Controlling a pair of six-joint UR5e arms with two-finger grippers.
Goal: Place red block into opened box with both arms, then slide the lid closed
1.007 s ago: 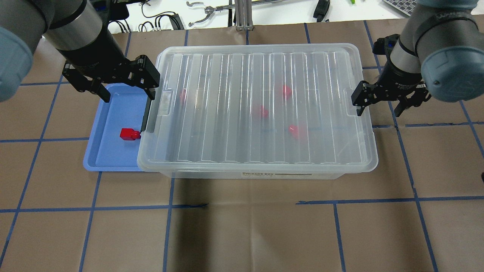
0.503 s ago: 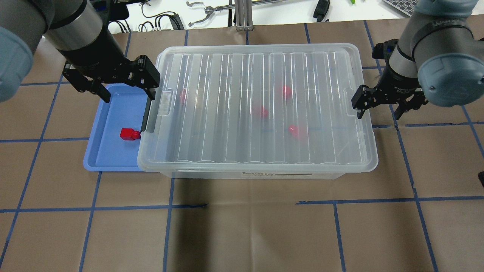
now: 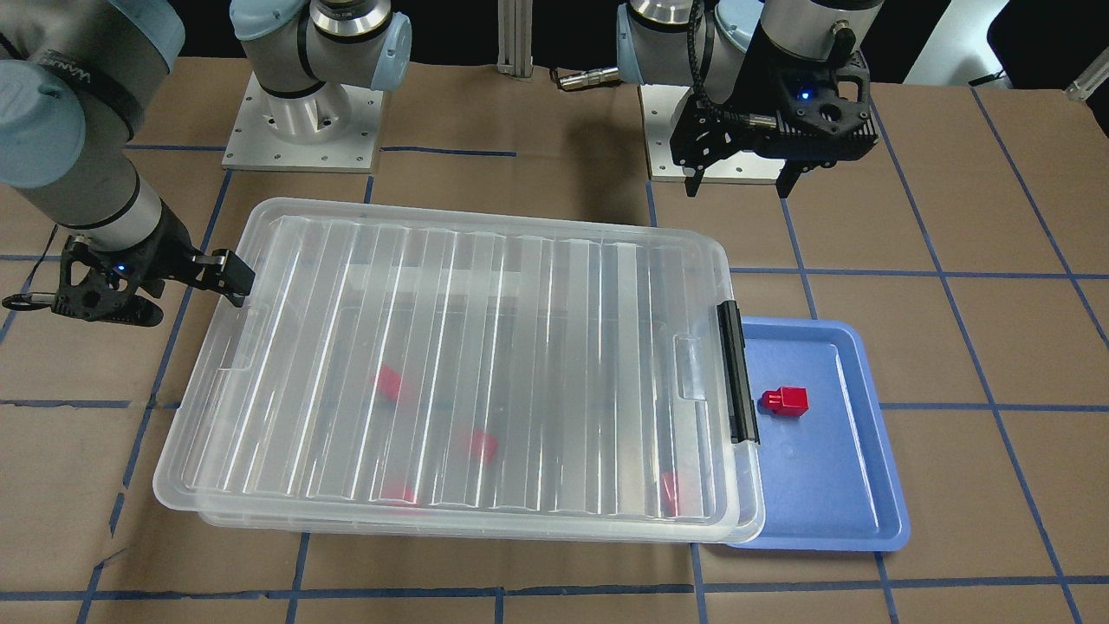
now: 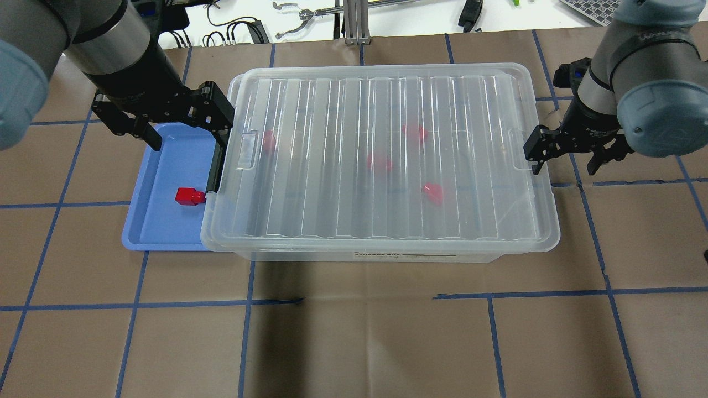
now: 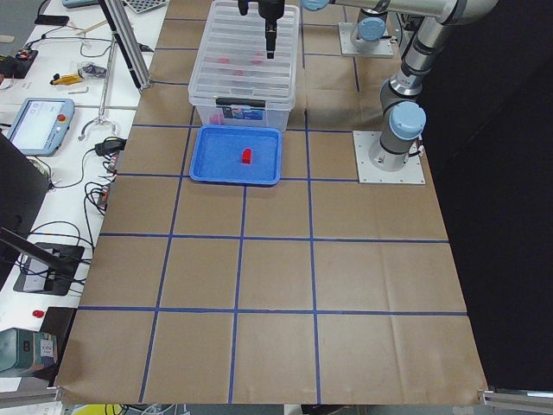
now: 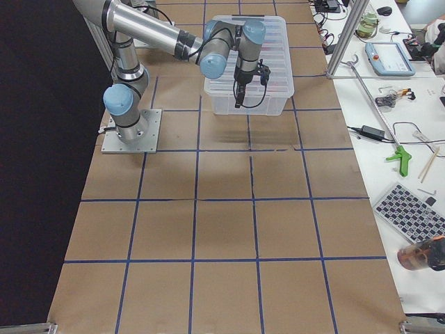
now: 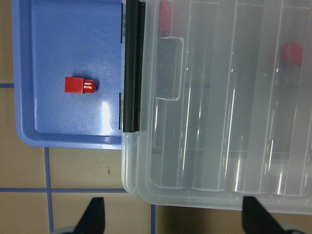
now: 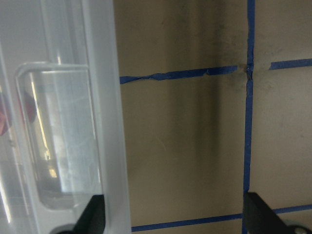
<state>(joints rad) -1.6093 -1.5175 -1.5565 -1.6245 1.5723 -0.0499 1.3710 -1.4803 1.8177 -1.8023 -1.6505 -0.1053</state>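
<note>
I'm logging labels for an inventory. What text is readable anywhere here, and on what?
"STORAGE BOX", faint, so probably: sticker on the front wall of the large clear plastic box.
Lettering on the right arm, on its grey band: too blurred to read.
Nothing else legible.

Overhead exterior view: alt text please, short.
A clear ribbed lid lies over a clear box holding several red blocks, offset slightly toward the robot's right. The open right gripper sits at the lid's right end; the open left gripper hovers over a blue tray holding one red block.
</note>
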